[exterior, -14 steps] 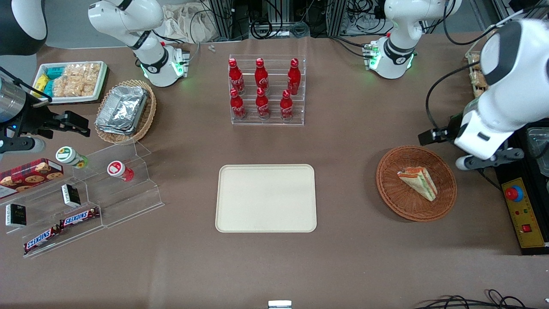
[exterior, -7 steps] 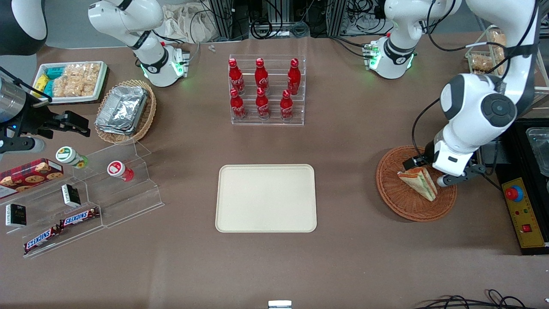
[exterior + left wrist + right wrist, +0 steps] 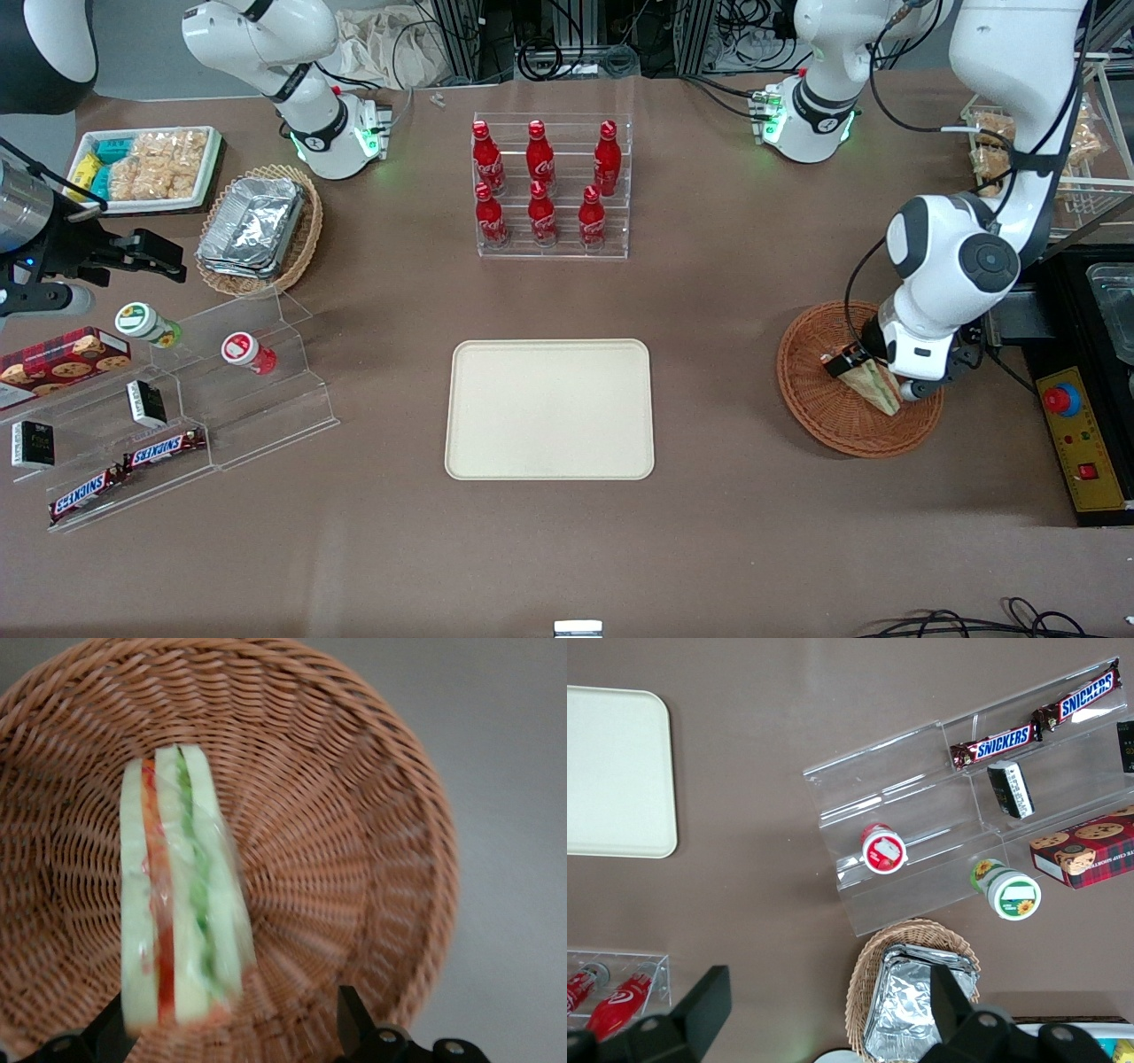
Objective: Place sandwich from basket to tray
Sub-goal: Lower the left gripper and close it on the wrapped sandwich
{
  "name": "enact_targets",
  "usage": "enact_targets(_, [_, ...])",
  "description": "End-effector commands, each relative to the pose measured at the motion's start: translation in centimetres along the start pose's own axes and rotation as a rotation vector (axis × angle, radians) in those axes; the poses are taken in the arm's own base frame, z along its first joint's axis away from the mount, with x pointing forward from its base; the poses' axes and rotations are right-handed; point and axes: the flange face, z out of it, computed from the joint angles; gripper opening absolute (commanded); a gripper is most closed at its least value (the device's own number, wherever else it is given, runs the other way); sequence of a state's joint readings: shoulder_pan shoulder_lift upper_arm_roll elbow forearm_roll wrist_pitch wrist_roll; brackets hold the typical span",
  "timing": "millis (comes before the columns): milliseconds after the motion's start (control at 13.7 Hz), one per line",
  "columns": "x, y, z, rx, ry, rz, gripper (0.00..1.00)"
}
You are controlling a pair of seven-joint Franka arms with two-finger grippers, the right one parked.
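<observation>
Inside basket (image 3: 372, 815): sandwich (image 3: 177, 904); open gripper (image 3: 232, 1028) still above it; tray (image 3: 549, 409) bare.

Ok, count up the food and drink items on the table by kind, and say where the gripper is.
Red cola bottles: 6
Snickers bars: 2
Wrapped sandwich: 1
Cookie box: 1
Capped tubs on the acrylic steps: 2
Total: 12
The gripper is open, above the basket, coming down toward the sandwich. The tray holds nothing.
</observation>
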State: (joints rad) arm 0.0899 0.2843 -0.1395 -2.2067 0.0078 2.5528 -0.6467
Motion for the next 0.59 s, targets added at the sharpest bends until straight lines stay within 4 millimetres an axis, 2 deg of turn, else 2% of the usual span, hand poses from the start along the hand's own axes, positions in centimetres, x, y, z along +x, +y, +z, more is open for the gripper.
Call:
enact_targets(0, [1.3,-1.5,1.8,0.002,0.015,-0.058,1.00])
enact_targets(73, [1.7,-1.7,2.0,-0.007,0.031,-0.066,0.97])
enact_targets(146, [1.8,-1.9,2.5,-0.010,0.033,-0.077,0.75])
enact_targets(293, [1.9,-1.9,2.5,-0.013,0.038,-0.089,0.25])
enact_targets(366, [2.0,-1.9,2.2,-0.016,0.044,-0.088,0.07])
enact_targets(439, [2.2,-2.2,2.1,-0.015,0.047,-0.094,0.00])
enact_targets(512, [2.3,-2.2,1.8,-0.016,0.051,-0.094,0.00])
